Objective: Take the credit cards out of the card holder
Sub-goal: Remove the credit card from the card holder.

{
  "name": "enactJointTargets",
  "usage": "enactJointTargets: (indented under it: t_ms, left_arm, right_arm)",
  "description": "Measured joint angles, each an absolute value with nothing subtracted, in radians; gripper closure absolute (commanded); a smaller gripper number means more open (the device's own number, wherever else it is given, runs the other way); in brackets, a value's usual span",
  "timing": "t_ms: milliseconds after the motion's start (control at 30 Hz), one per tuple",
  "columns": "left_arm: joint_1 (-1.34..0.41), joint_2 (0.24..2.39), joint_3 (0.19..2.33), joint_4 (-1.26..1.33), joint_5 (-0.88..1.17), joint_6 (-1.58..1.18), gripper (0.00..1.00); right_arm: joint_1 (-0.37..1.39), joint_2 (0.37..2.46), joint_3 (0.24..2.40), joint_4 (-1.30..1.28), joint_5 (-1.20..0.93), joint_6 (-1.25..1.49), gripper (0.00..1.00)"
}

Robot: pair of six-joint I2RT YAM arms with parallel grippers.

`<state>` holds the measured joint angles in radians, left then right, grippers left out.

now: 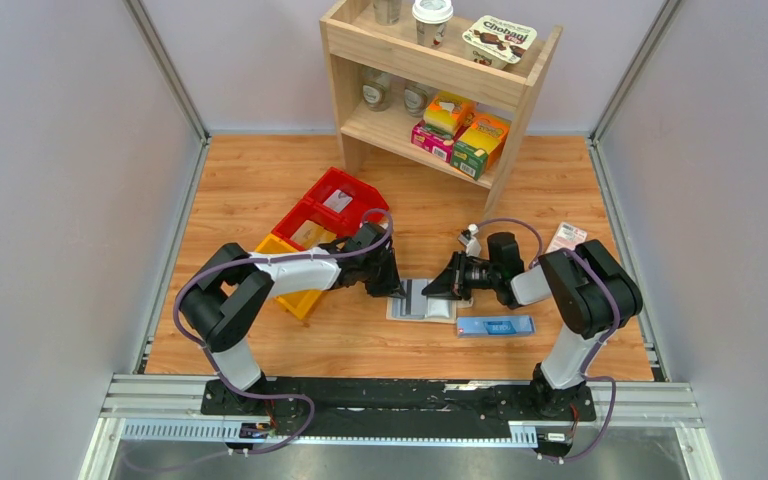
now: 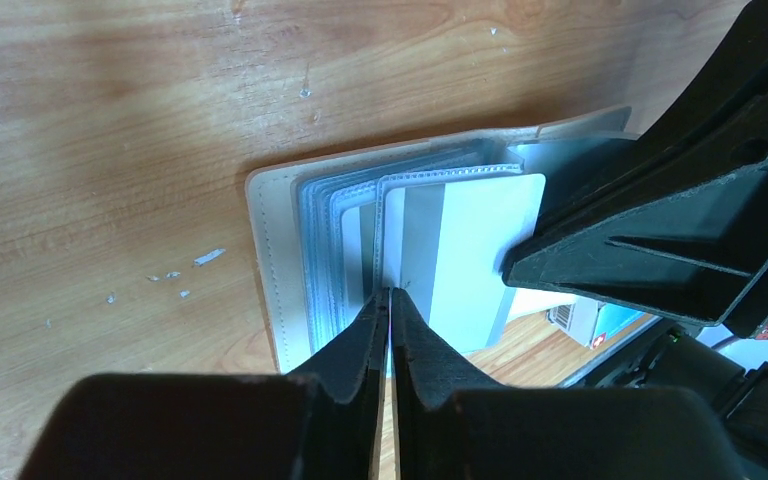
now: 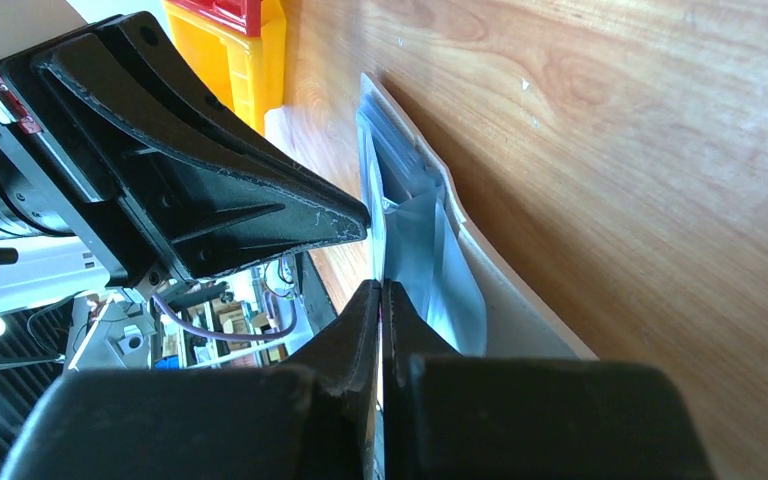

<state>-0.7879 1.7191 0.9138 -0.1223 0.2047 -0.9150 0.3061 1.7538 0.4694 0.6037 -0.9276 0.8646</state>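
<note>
The cream card holder (image 1: 412,310) lies open on the wooden table between the two arms, its pale blue sleeves fanned up (image 2: 320,250). A white credit card (image 2: 470,250) with a grey stripe stands out of the sleeves. My left gripper (image 2: 391,294) is shut on the stitched edge of that card's sleeve. My right gripper (image 3: 380,287) comes in from the other side and is shut at the free edge of the white card. The cream cover (image 3: 520,320) rests on the table below it. The two grippers nearly touch over the holder (image 1: 418,287).
A long blue box (image 1: 495,326) lies just right of the holder, and a pink-white packet (image 1: 566,238) sits further back right. Red (image 1: 345,195) and yellow bins (image 1: 295,290) stand behind the left arm. A wooden shelf (image 1: 430,70) with groceries is at the back.
</note>
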Motion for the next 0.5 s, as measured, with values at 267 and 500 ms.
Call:
enactJointTargets:
  t_ms: [267, 500]
  left_arm:
    - [-0.785, 1.726, 0.920, -0.123, 0.205, -0.927, 0.90]
    - [-0.784, 1.732, 0.925, -0.126, 0.208, -0.928, 0.91]
  right_arm:
    - [0.283, 1.752, 0.451, 0.600, -0.930, 0.863, 0.99]
    - [0.262, 1.749, 0.442, 0.595, -0.937, 0.863, 0.99]
